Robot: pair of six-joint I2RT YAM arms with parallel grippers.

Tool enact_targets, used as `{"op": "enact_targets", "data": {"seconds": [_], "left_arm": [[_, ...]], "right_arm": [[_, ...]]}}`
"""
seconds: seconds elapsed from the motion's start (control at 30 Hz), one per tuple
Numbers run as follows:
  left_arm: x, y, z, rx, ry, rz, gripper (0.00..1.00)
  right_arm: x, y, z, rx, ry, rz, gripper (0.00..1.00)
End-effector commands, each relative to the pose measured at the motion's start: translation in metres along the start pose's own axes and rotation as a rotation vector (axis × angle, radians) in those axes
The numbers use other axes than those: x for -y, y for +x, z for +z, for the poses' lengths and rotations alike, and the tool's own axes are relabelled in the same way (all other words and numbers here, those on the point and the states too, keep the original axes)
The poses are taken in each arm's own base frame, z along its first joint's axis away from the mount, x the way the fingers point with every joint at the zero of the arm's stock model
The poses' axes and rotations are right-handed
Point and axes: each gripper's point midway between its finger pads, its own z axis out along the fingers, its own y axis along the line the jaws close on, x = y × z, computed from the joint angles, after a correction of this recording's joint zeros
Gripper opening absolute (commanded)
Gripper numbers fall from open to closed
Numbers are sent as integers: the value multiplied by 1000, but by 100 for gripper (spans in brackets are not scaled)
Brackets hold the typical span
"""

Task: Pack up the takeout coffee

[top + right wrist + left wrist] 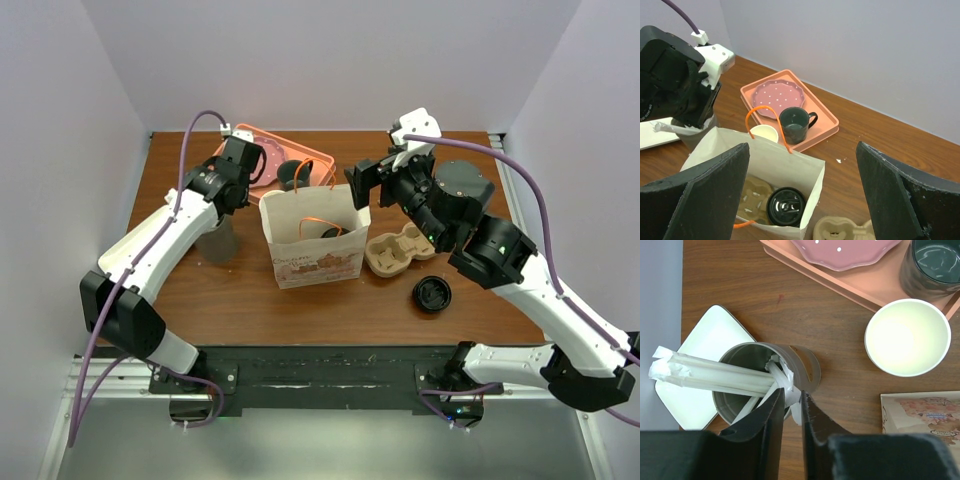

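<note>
We see one takeout coffee [785,206], standing inside the paper bag [315,262] on the worktop [250,300]. From above only its round black lid shows, glossy, with a raised rim and a moulded top. The bag walls hide the cup body. It sits at the bag's bottom, just beside a cardboard cup carrier [756,192]; we cannot tell whether it is seated in one of the wells.

We count one bag with orange handles and two carriers. The second carrier [398,248] lies on the worktop, touching the bag's right side. There is one loose black lid [432,294] near it. One pink tray [826,131] holds one dotted pink plate [777,96] and one dark green mug [794,125]. One empty white paper cup [907,337] stands between the tray and the bag. One metal tin [802,367] holds several paper-wrapped straws [715,372], and one white square dish [705,340] lies beside it.

The left pincer [792,392] hangs over the tin, its fingers drawn nearly together with a wrapped straw's end between them. We cannot tell whether they press it. The right pincer [801,144] is spread wide above the bag, holding nothing.
</note>
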Motion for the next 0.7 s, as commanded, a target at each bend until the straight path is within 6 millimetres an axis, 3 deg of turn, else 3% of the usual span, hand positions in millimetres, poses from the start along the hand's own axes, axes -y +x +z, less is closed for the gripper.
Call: {"op": "enact_targets", "data": {"seconds": [0.0, 0.1, 0.2, 0.47, 0.67], "left_arm": [[-4, -9, 0, 35, -12, -16, 22], [-4, -8, 0, 31, -12, -9, 15], [-8, -8, -2, 29, -26, -4, 1], [-34, -12, -24, 31, -107, -28, 0], [-55, -32, -52, 64, -147, -55, 0]], "right_arm": [[2, -14, -1, 45, 2, 7, 92], [1, -12, -1, 41, 1, 4, 92], [0, -10, 1, 37, -1, 0, 92], [-2, -13, 3, 44, -13, -8, 92], [-5, -16, 4, 56, -25, -6, 92]]}}
